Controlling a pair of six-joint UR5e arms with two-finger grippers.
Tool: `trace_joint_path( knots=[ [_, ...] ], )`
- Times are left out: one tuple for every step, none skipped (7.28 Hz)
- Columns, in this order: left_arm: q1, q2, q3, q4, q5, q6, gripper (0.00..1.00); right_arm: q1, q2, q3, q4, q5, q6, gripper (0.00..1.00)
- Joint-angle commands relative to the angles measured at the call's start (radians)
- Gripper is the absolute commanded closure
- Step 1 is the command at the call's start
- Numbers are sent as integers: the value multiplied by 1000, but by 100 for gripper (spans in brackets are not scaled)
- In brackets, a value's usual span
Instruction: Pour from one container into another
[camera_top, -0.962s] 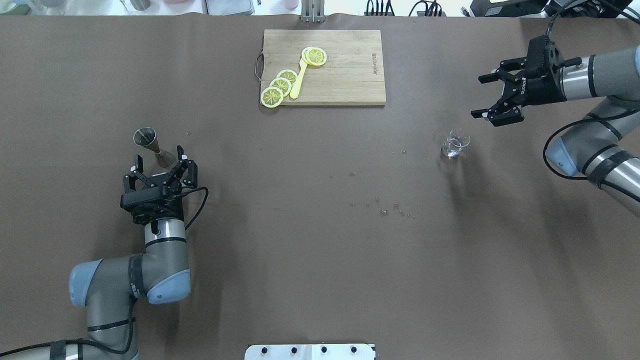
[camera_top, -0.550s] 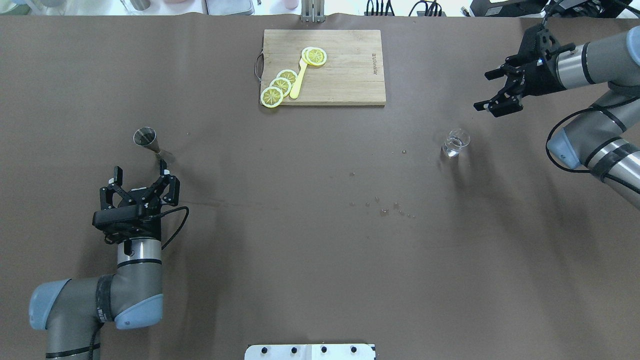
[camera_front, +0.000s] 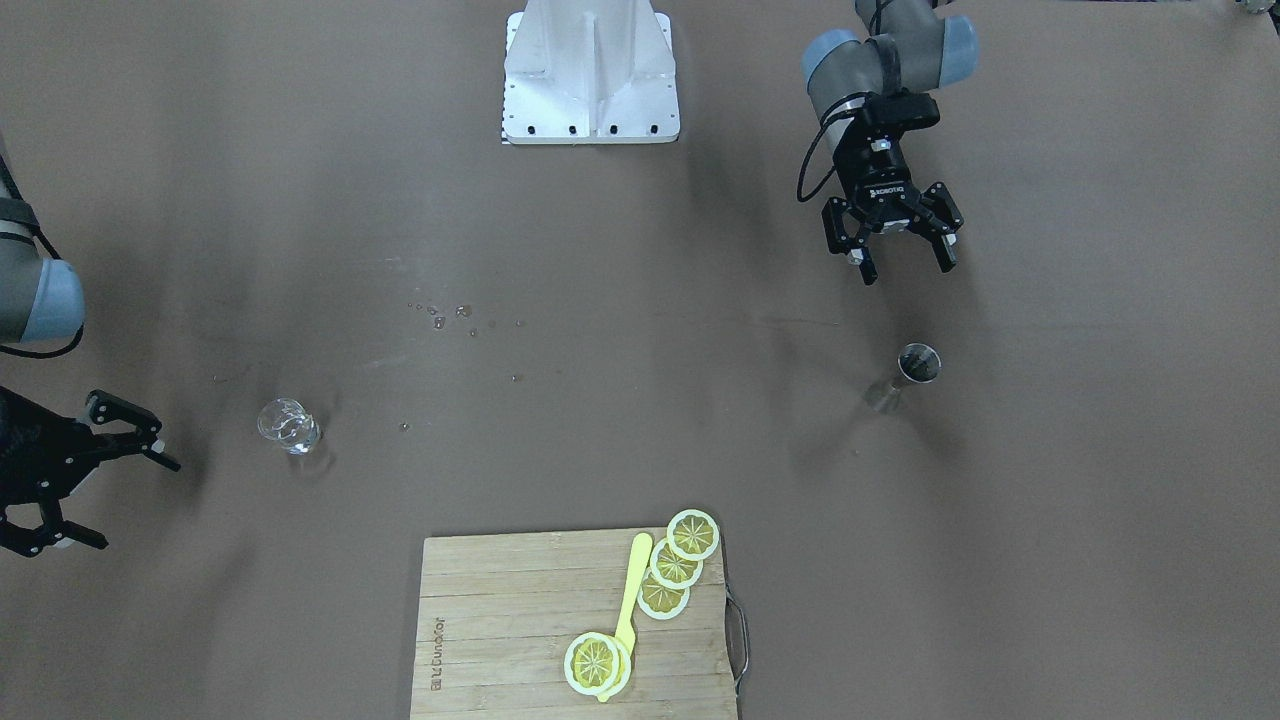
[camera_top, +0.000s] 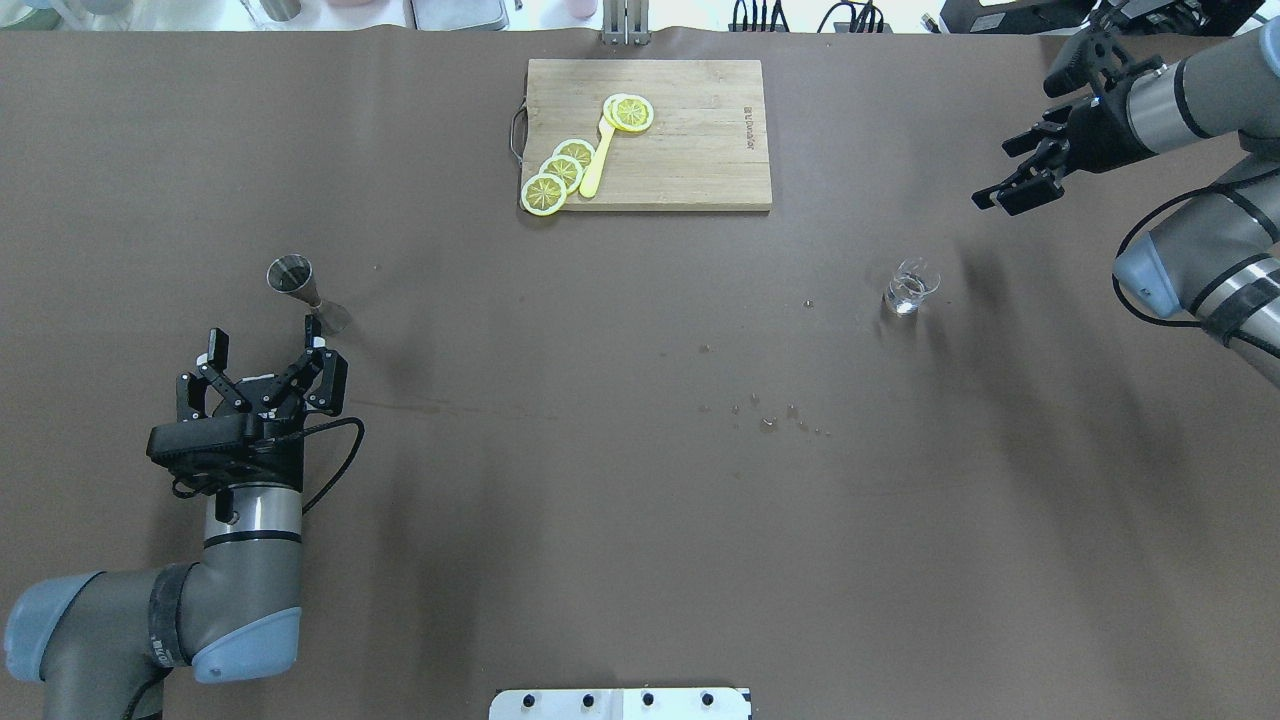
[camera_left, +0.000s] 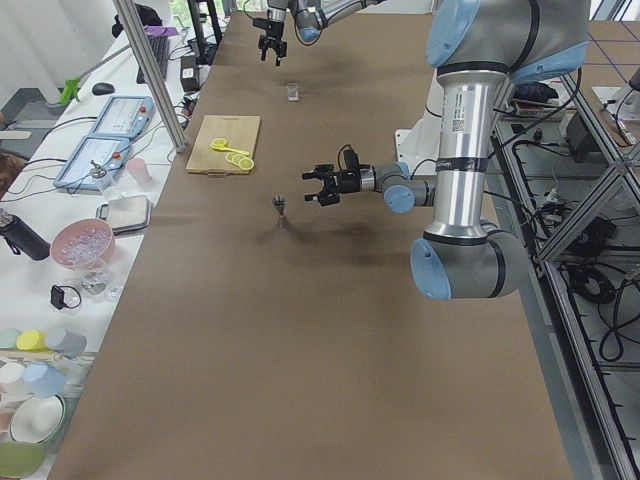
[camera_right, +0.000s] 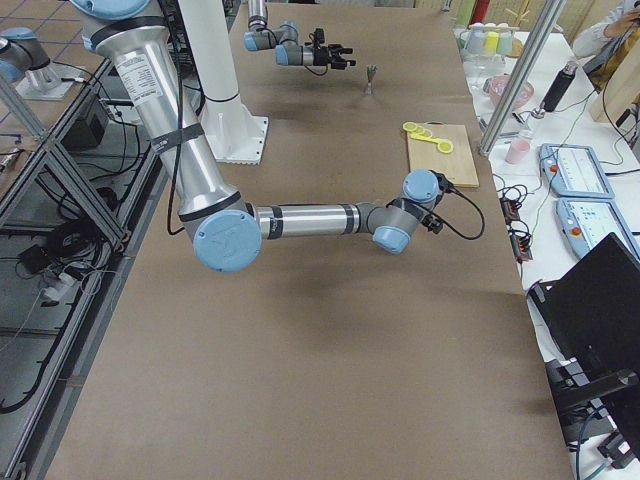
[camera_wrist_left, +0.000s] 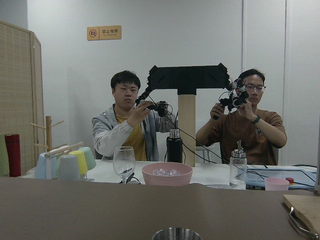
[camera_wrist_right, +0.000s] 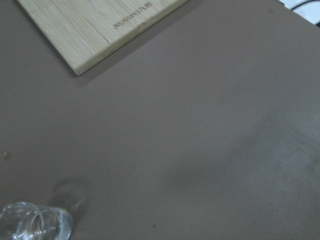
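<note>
The clear glass cup (camera_top: 910, 285) stands upright on the brown table at the right, also seen in the front view (camera_front: 287, 424) and at the lower left of the right wrist view (camera_wrist_right: 35, 225). My right gripper (camera_top: 1012, 170) hangs open, up and to the right of the cup, well apart from it. The steel jigger (camera_top: 303, 288) stands upright at the left (camera_front: 908, 372); only its rim (camera_wrist_left: 176, 234) shows in the left wrist view. My left gripper (camera_top: 265, 345) is open just on the robot's side of the jigger, not touching it (camera_front: 905, 268).
A wooden cutting board (camera_top: 690, 150) with lemon slices (camera_top: 560, 170) and a yellow utensil (camera_top: 598, 160) lies at the far middle. Small water drops (camera_top: 765, 418) dot the table centre. The robot's white base plate (camera_top: 620, 703) is at the near edge.
My left gripper has drawn back from the jigger toward the robot and leftward, staying open. My right gripper has moved farther up and right, away from the glass cup.
</note>
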Motion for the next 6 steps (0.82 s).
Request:
trace_joint_path(
  knots=[
    [-4,4,-123,-7,-106,161,1,44,4,21,-271,22,1,0],
    [-13,-7,-149,-10,-166,251,1,55,1,46,-408,15,-4,0],
    [-36,-22,-159,-61,-230,345,1,60,-13,23,-439,6,-1,0],
    [-103,-64,-162,-158,-348,511,1,76,-10,-26,-427,28,-2,0],
    [-181,-78,-160,-250,-477,669,1,95,-33,-25,-427,32,1,0],
    [-270,-93,-156,-280,-625,789,1,101,-41,-23,-429,24,4,0]
  ],
)
